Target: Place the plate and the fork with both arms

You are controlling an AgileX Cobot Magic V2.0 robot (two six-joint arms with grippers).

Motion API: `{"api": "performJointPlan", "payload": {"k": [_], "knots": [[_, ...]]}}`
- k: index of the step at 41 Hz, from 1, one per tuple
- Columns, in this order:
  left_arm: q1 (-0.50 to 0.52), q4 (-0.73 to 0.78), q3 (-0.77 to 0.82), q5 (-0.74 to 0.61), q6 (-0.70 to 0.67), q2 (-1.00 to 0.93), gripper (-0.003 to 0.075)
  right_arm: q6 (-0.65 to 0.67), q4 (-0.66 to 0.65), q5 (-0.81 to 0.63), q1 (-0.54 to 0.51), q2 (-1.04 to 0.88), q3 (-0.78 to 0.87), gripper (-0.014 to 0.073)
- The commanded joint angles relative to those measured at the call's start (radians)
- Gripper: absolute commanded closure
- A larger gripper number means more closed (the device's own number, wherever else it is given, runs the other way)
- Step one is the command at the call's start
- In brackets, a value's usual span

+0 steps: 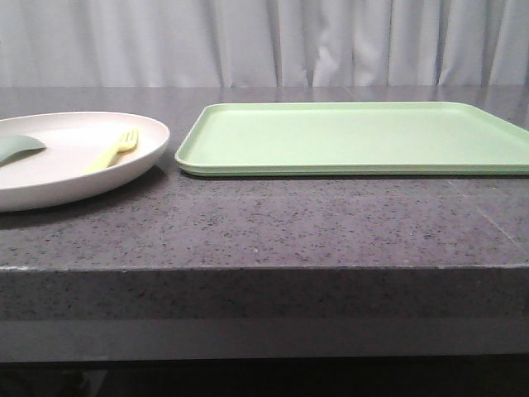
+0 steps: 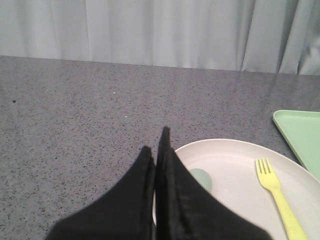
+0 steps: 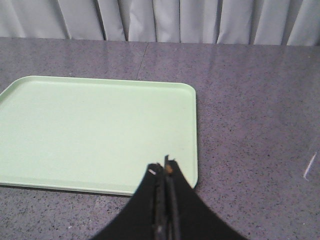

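**A:** Where do the task's things sit?

**B:** The plate rests on the desk at the left, just beside the green tray without touching it. The fork lies inside the plate, near its tray-side rim, next to a grey-green spoon-like piece.

**A:** Which way does the fork point?

**B:** Its tines face the curtain, its handle runs back toward the robot, the long axis slightly slanted.

**A:** And the claws?

**B:** The left claw is clenched on nothing, poised over the plate's rim by the spoon piece. The right claw is likewise clenched and empty, over the tray's near corner. I'd judge each arm waits by its own side before grasping.
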Motion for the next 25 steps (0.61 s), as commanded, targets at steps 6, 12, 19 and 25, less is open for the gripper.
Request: {"api": "performJointPlan", "payload": {"k": [6, 12, 19, 25], "knots": [[-0.007, 0.003, -0.041, -0.091, -0.005, 0.006, 0.0215, -0.002, -0.011, -0.083, -0.003, 0.008, -0.038, 0.0289], [-0.007, 0.003, -0.041, -0.089, -0.005, 0.006, 0.0021, -0.002, -0.011, -0.098, -0.003, 0.008, -0.038, -0.0002], [-0.007, 0.003, -0.041, -0.089, -0.005, 0.006, 0.0057, -0.002, -0.011, -0.098, -0.003, 0.008, -0.038, -0.0009], [-0.007, 0.003, -0.08, -0.056, -0.005, 0.04, 0.0076, -0.002, -0.011, -0.098, -0.003, 0.008, -0.038, -0.0009]]}}
